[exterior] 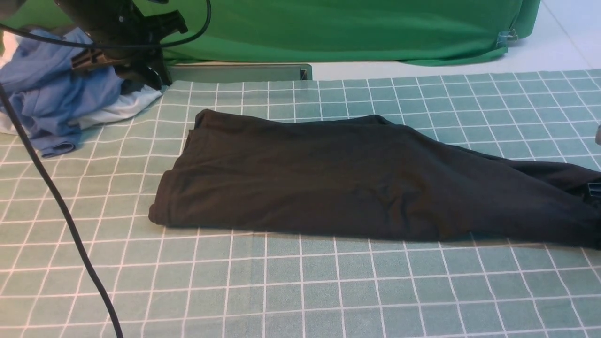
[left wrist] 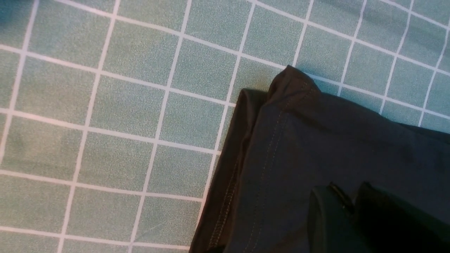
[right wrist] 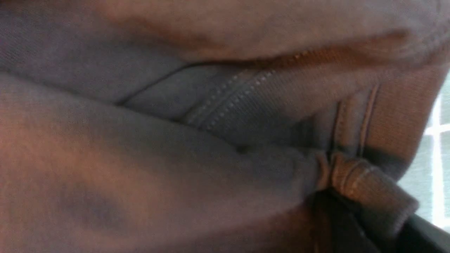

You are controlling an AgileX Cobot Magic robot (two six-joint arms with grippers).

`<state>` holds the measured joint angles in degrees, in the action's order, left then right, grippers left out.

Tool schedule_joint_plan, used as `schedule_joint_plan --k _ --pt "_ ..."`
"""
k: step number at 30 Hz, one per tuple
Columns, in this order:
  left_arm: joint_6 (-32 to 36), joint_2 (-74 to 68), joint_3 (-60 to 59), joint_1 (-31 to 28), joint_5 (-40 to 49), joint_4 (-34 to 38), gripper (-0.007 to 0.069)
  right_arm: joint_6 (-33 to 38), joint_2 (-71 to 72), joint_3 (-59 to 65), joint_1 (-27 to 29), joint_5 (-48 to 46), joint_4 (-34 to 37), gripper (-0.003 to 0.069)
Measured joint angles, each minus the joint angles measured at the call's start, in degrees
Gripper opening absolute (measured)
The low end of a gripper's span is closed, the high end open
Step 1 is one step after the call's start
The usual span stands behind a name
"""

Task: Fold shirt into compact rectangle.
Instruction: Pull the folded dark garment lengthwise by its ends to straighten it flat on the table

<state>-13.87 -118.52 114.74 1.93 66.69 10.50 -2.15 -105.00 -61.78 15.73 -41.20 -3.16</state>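
Shirt, black and folded into a long band, is laid on a green checked tablecloth, with its long axis run from left to right across the middle of the table and carried to the right edge of the front view. Its right end is raised slightly and is met there by the right gripper, barely seen at that edge. In the right wrist view a stitched cuff or hem is bunched and pinched against a dark finger, so those jaws are judged closed on the cloth. The left gripper is held above the table beside a heap of blue and white garments, behind and to the left of the band's far left corner. Its fingers are seen drawn nearly together, with no cloth caught between them, and a double-stitched hem corner is shown just beyond them. An end-over-end fold along the long axis is judged likely, for which the right arm is better placed.
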Motion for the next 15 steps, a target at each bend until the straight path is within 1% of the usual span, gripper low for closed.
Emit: schedule_joint_plan --k 4,9,12,13,15 --pt "0.1 0.0 0.0 0.0 0.1 0.1 0.009 -0.1 1.6 -2.4 0.0 -2.4 -1.9 0.01" --pt "0.1 0.0 0.0 0.0 0.1 0.0 0.009 -0.1 1.9 -6.7 0.0 -4.0 -2.1 0.0102" --pt "0.1 0.0 0.0 0.0 0.1 0.0 0.009 -0.1 1.9 -8.2 0.1 -4.1 -2.2 0.0138" --pt "0.1 0.0 0.0 0.0 0.1 0.0 0.009 -0.1 1.9 -8.3 0.1 -4.1 -2.2 0.0162" --pt "0.1 0.0 0.0 0.0 0.3 0.0 0.0092 0.3 1.9 -8.3 0.1 -4.2 -2.7 0.0233"
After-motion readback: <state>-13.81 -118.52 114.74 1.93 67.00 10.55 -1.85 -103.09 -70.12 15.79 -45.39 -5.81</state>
